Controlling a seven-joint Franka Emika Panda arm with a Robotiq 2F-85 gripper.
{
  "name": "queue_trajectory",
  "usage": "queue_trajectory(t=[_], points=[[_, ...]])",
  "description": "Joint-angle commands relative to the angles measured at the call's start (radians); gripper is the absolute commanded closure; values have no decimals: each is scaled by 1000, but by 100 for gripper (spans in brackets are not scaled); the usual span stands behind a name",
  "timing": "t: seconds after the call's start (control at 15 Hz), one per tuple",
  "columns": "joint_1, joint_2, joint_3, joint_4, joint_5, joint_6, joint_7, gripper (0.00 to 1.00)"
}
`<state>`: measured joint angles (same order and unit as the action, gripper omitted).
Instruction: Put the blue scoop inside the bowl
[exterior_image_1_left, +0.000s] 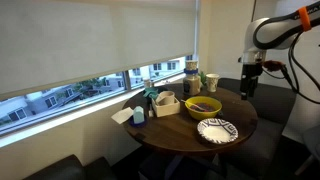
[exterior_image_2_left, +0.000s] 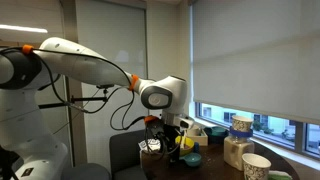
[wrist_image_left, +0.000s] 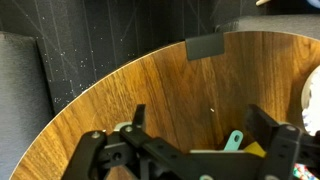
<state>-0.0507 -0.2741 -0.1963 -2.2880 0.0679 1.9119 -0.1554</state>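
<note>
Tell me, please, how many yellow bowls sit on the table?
1: the yellow bowl, just behind the patterned plate in an exterior view. Others may be hidden.

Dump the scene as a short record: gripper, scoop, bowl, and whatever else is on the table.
gripper: open, fingers wide apart, over the table near its edge
scoop: small blue piece low in the wrist view, between the fingers; contact cannot be told
bowl: yellow, upright on the table
plate: patterned, next to the bowl
table: round, wood
scoop in bowl: not shown
</note>
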Motion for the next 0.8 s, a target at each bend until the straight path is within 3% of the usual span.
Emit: queue_trajectory(t=[0.0,0.47,0.73], points=[[-20,2,18,2,5,-2,-5,0],[-20,2,18,2,5,-2,-5,0],[-45,22,24,-3,0,134,97,0]])
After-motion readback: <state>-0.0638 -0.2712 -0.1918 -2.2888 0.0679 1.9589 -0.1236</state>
